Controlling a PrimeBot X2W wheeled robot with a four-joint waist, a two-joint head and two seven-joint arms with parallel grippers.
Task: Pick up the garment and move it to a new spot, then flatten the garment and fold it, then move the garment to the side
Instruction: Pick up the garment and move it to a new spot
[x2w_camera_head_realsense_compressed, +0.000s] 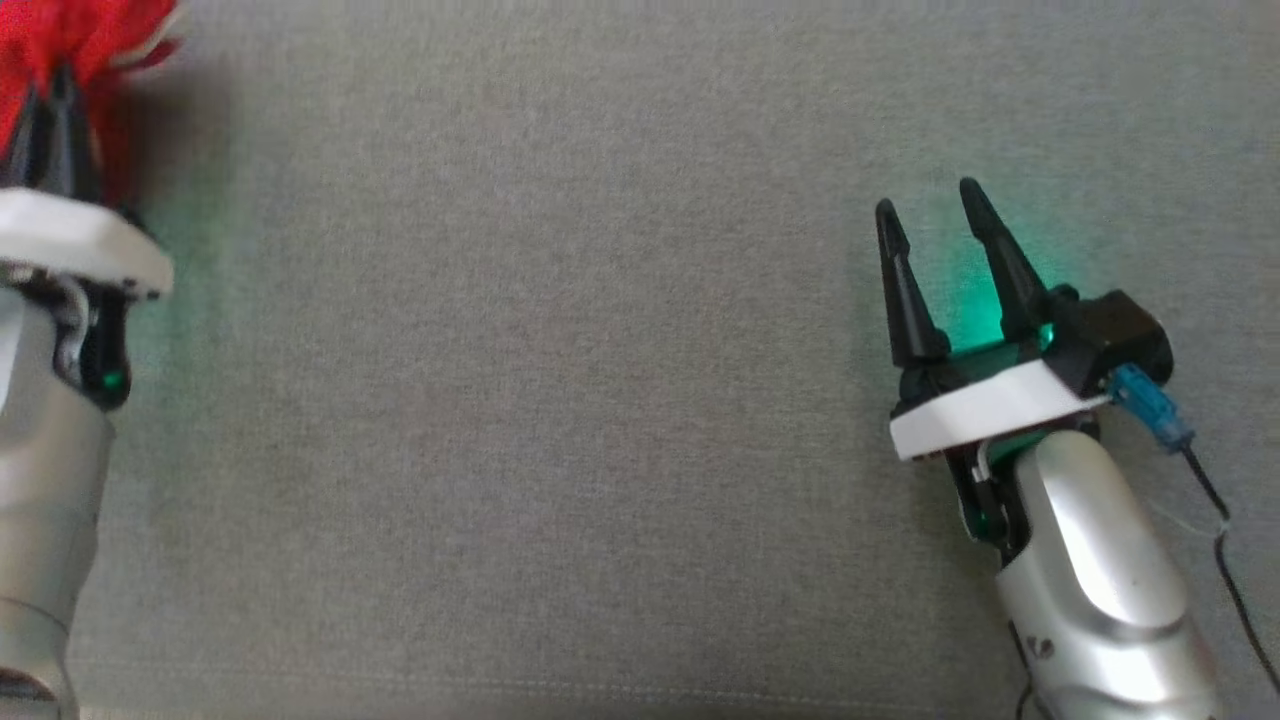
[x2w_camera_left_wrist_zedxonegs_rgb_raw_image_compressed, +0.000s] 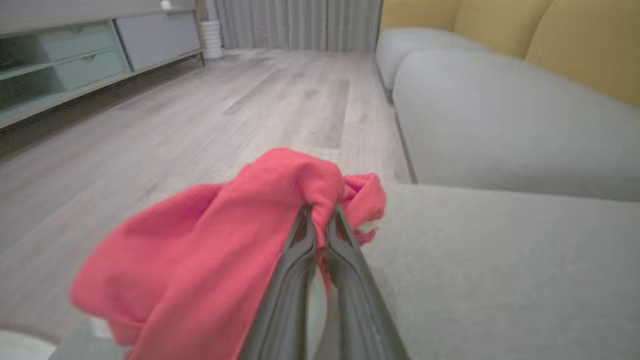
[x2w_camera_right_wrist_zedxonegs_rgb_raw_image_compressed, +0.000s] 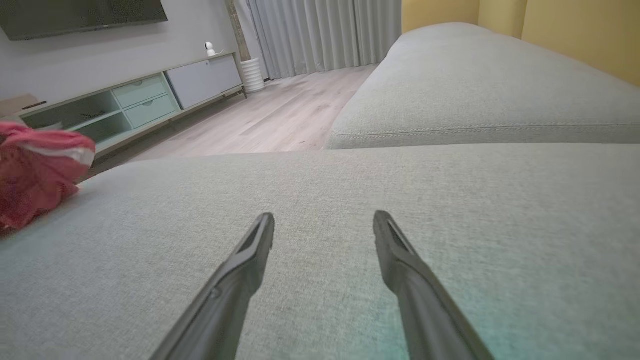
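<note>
The garment (x2w_camera_head_realsense_compressed: 70, 40) is a bunched red cloth at the top left corner of the head view, on the grey sofa cushion (x2w_camera_head_realsense_compressed: 560, 380). My left gripper (x2w_camera_head_realsense_compressed: 50, 100) reaches up into it with its dark fingers close together. In the left wrist view the two fingers pinch a fold of the garment (x2w_camera_left_wrist_zedxonegs_rgb_raw_image_compressed: 210, 250) at their tips, the left gripper (x2w_camera_left_wrist_zedxonegs_rgb_raw_image_compressed: 321, 212) shut on it, and the cloth hangs to the left. My right gripper (x2w_camera_head_realsense_compressed: 928, 205) stands open above the bare cushion at the right. The right wrist view has its fingers (x2w_camera_right_wrist_zedxonegs_rgb_raw_image_compressed: 255, 245) spread wide and the garment (x2w_camera_right_wrist_zedxonegs_rgb_raw_image_compressed: 35, 175) far to the left.
The cushion's front seam (x2w_camera_head_realsense_compressed: 500, 685) runs along the bottom of the head view. Beyond the sofa lie a wooden floor (x2w_camera_left_wrist_zedxonegs_rgb_raw_image_compressed: 200, 110), a low TV cabinet (x2w_camera_right_wrist_zedxonegs_rgb_raw_image_compressed: 135, 100), grey curtains (x2w_camera_right_wrist_zedxonegs_rgb_raw_image_compressed: 325, 30), and yellow back cushions (x2w_camera_left_wrist_zedxonegs_rgb_raw_image_compressed: 575, 45).
</note>
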